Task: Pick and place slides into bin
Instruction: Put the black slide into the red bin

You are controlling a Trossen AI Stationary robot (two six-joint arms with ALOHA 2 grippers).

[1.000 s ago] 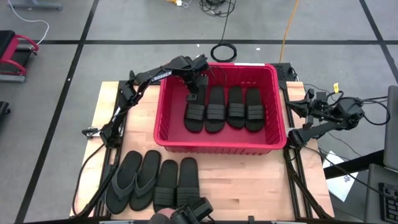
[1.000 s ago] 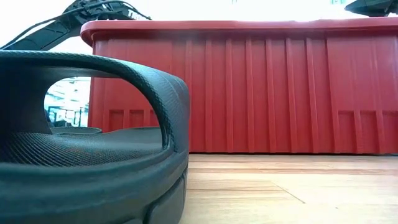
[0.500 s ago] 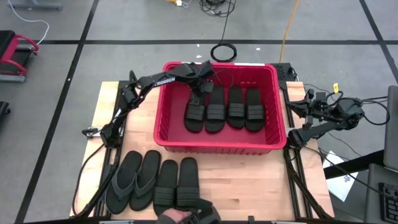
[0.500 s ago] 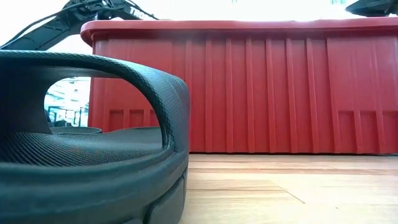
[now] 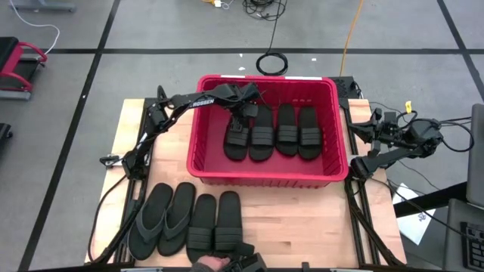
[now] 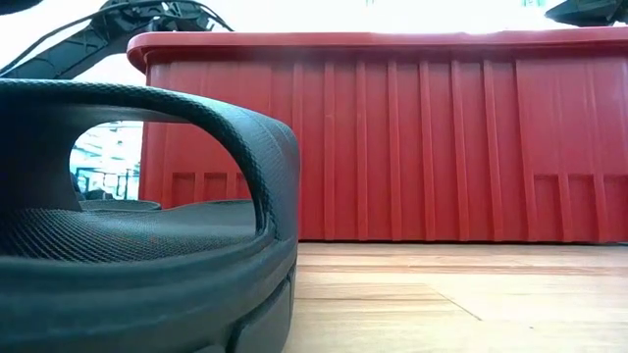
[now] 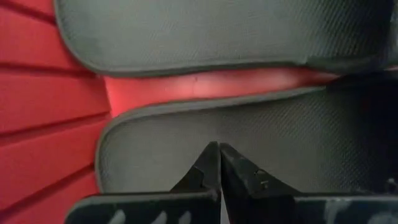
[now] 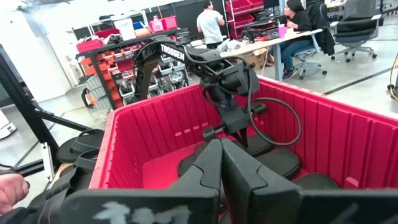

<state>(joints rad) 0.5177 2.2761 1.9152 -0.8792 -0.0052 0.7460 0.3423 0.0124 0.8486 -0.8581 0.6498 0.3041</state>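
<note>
The red bin stands mid-table with several black slides lying flat side by side on its floor. My left gripper is shut and hangs inside the bin over the far end of the leftmost slide; I cannot tell whether its tips touch it. My right gripper is shut and waits beyond the bin's right wall. On the table near the front edge lie two thong slides and two banded slides, soles down. One of them fills the low view's foreground.
A person's hand shows at the table's near edge by the banded slides. Bare wood lies in front of the bin, right of the slides. People sit and stand in the room behind the bin.
My left gripper has gone down a little inside the bin, and the arm's forepart has swung along the far wall. The slides in the bin lie as before. A person's hand still shows at the near edge.
</note>
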